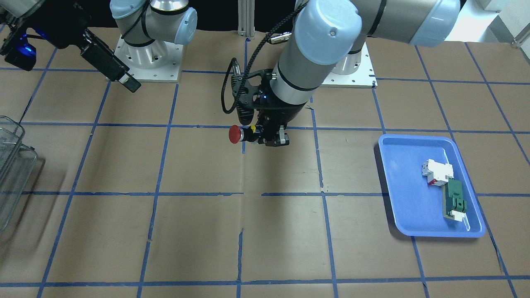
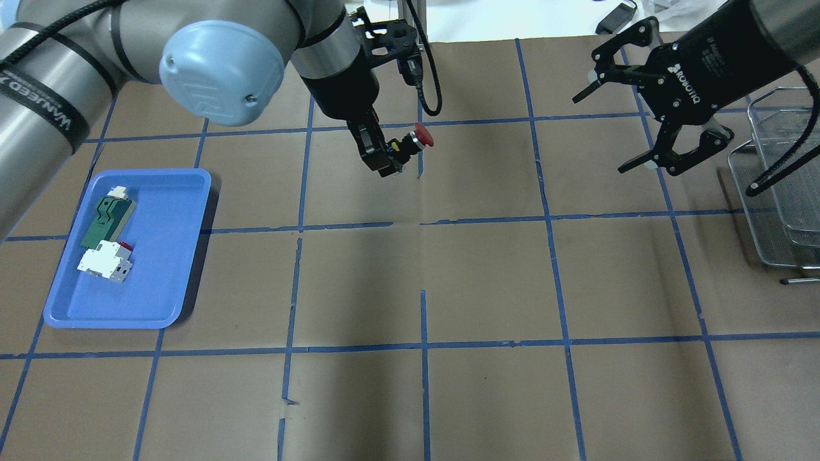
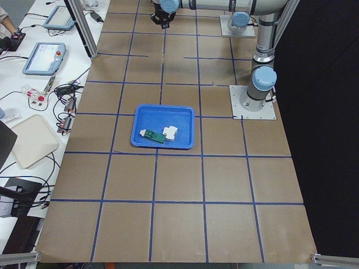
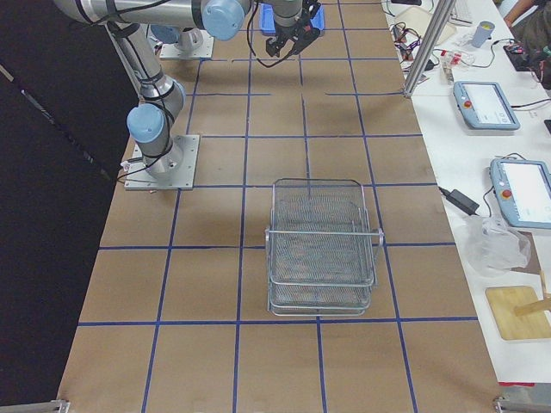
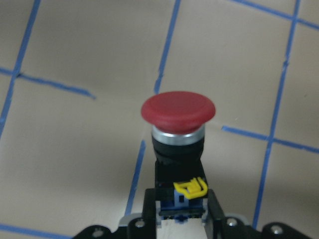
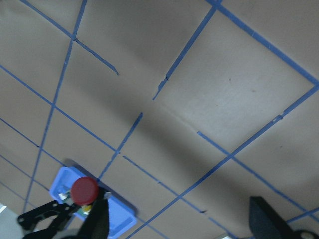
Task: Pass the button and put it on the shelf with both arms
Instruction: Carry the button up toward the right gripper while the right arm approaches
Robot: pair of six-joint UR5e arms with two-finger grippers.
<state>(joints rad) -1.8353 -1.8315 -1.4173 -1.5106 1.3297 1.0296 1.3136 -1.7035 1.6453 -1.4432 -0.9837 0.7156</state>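
Brown paper taped in blue squares covers the table (image 2: 487, 282). Above its middle, the black two-finger left gripper (image 2: 389, 158) pinches the red-capped black push button (image 2: 419, 136) by its tail. The right gripper (image 2: 598, 134), spread wide, hangs well apart. A misjudged closing at hand-over could lever the button from that shallow hold.

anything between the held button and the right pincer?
Nothing. In the overhead view, the stretch from the button to the open right pincer is bare brown table paper with only blue tape lines.

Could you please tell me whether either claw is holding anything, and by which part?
The left claw holds the button by its rear base, the end opposite its red cap. The right claw is open and empty.
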